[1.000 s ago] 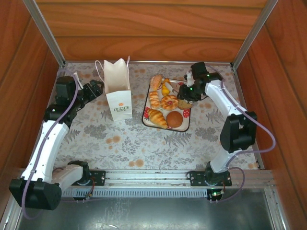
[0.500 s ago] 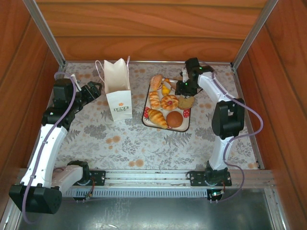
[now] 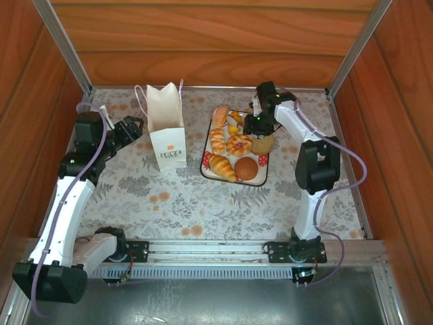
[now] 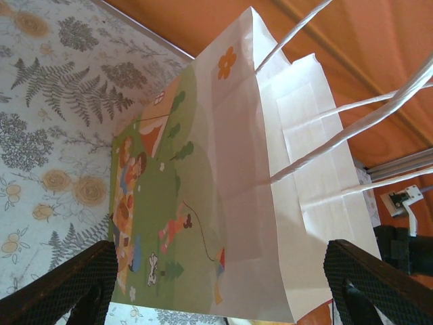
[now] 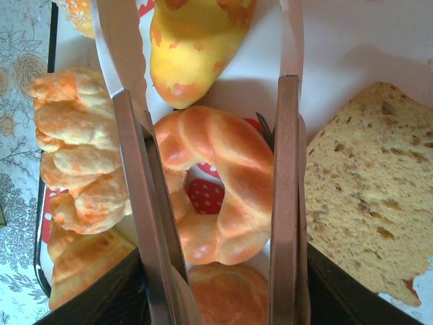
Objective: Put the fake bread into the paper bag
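The fake bread lies on a white strawberry-print tray (image 3: 206, 161): a croissant (image 3: 222, 166), a dark round bun (image 3: 246, 169), a glazed ring (image 3: 238, 144), a brown slice (image 3: 264, 143) and rolls. My right gripper (image 3: 256, 124) hangs over the tray, open. Its fingers (image 5: 287, 169) are just behind the glazed ring (image 5: 216, 183), near a yellow pastry (image 5: 196, 47). The paper bag (image 3: 166, 128) stands upright left of the tray. My left gripper (image 3: 134, 126) is open beside the bag's left side; the bag (image 4: 223, 169) spans the gap between its black fingers (image 4: 67, 284).
Wooden walls close in the floral-cloth table (image 3: 189, 203) on three sides. The bag's loop handles (image 4: 352, 115) stick up toward the back wall. A twisted roll (image 5: 74, 156) and the brown slice (image 5: 369, 203) lie just outside my right fingers.
My right gripper has swung from the tray's right edge toward the left and back, ending just behind the glazed ring. The left arm has barely shifted.
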`<state>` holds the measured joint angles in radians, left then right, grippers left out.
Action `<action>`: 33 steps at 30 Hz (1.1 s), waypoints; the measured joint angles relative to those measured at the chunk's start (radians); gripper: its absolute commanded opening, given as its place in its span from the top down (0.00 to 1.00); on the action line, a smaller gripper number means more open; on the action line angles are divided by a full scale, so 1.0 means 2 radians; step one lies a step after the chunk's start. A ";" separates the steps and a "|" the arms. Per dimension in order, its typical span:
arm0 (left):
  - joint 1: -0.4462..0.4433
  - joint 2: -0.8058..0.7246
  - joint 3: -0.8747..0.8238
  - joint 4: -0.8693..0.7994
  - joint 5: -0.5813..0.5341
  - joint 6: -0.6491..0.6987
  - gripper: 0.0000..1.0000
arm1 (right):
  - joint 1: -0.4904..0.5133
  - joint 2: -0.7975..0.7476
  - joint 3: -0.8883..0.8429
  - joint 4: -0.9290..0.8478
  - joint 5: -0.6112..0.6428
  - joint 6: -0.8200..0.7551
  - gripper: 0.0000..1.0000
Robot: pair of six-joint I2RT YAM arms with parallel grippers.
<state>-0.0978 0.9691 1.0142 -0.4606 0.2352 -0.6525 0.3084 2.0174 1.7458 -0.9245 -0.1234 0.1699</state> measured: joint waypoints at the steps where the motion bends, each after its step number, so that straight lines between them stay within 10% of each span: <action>1: 0.000 -0.002 0.000 -0.001 -0.001 0.000 0.16 | 0.000 0.005 0.001 -0.001 0.000 0.000 0.47; 33: 0.000 0.008 0.009 -0.006 0.016 -0.011 0.17 | 0.006 -0.077 -0.006 -0.014 0.012 -0.002 0.63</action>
<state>-0.0978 0.9848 1.0328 -0.4725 0.2668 -0.6743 0.3214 1.8626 1.7344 -0.9531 -0.0994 0.1650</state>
